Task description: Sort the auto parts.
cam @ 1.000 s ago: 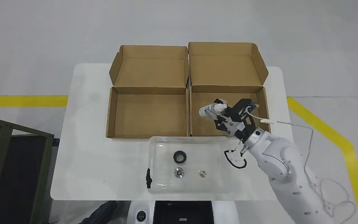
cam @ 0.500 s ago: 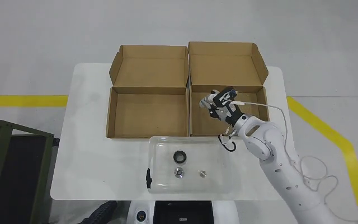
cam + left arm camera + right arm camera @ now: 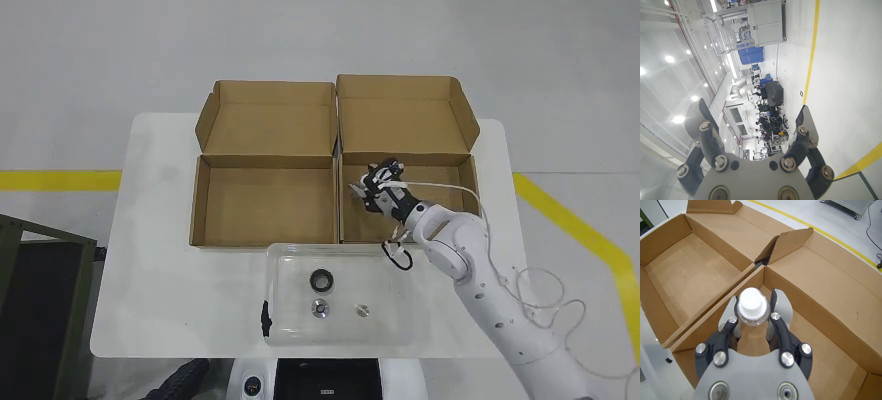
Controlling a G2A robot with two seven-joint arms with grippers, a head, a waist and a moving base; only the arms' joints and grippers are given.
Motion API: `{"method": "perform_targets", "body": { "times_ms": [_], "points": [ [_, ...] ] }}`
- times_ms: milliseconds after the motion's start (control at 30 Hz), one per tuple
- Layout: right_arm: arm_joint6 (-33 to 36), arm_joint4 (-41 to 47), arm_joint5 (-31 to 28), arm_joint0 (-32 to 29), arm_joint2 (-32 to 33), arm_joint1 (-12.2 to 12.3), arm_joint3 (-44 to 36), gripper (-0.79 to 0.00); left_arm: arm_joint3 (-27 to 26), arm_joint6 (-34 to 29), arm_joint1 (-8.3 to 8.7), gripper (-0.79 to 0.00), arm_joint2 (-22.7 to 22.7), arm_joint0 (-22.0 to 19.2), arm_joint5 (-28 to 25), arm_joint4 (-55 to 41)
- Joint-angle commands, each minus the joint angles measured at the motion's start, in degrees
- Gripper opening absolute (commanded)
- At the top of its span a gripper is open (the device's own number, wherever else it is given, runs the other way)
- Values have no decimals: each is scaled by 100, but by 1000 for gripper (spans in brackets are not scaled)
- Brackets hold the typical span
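Observation:
My right gripper (image 3: 753, 303) is shut on a white ribbed part with a clear round body (image 3: 753, 308). In the top view that gripper (image 3: 371, 187) hangs over the left end of the right cardboard box (image 3: 445, 215), close to the wall shared with the left cardboard box (image 3: 262, 205). Both box floors look bare. The clear plastic tray (image 3: 290, 262) at the table's front holds a black ring (image 3: 322, 279), a metal ring (image 3: 320, 308) and a small metal piece (image 3: 364, 310). My left gripper (image 3: 752, 108) is open, holds nothing, and points out at the room.
Both boxes have their lids folded back toward the far edge (image 3: 400, 100). A small black item (image 3: 266, 320) sits at the tray's left front corner. A white cable (image 3: 450, 189) runs along my right arm. Bare white table (image 3: 160, 250) lies left of the boxes.
My right gripper has carried the white part leftward and farther from the tray, ending over the left end of the right box. The tray's parts have not moved.

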Motion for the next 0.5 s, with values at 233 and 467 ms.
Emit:
{"method": "perform_targets", "body": {
  "times_ms": [233, 467],
  "points": [
    [168, -65, -53, 46, 167, 3, -113, 0, 0, 0, 0, 0, 0, 0, 0, 0],
    [614, -214, -395, -171, 741, 129, -1037, 0, 0, 0, 0, 0, 0, 0, 0, 0]
  ]
}}
